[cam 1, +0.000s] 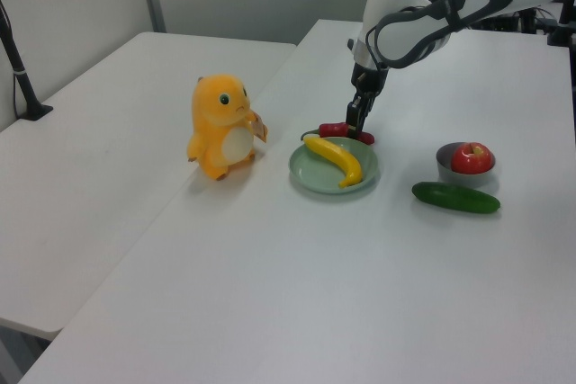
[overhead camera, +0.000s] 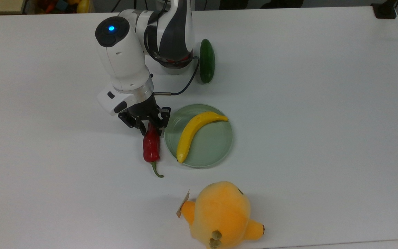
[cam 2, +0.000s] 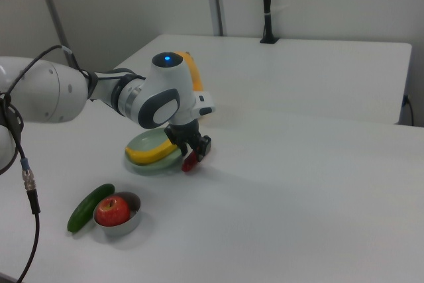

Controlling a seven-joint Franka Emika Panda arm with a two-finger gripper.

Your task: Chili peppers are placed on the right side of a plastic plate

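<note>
The dark-red chili peppers (overhead camera: 151, 147) lie lengthwise on the white table, close against the pale green plastic plate (overhead camera: 212, 145) at the top view's left edge of it, green stem pointing toward the plush toy. My gripper (overhead camera: 150, 127) stands over the chili's pointed end, fingers opening around it. A yellow banana (overhead camera: 192, 133) lies across the plate. In the left view the chili peppers (cam 1: 337, 129) sit just behind the plate (cam 1: 315, 173), under the gripper (cam 1: 358, 123). In the right view the chili peppers (cam 2: 189, 162) show below the gripper (cam 2: 192, 152), beside the plate (cam 2: 144, 141).
A dark green cucumber (overhead camera: 207, 60) lies behind the plate, next to a small grey bowl (cam 1: 445, 161) holding a red apple (cam 1: 472, 157). An orange plush toy (overhead camera: 219, 214) stands near the front table edge. The arm's cable hangs over the bowl.
</note>
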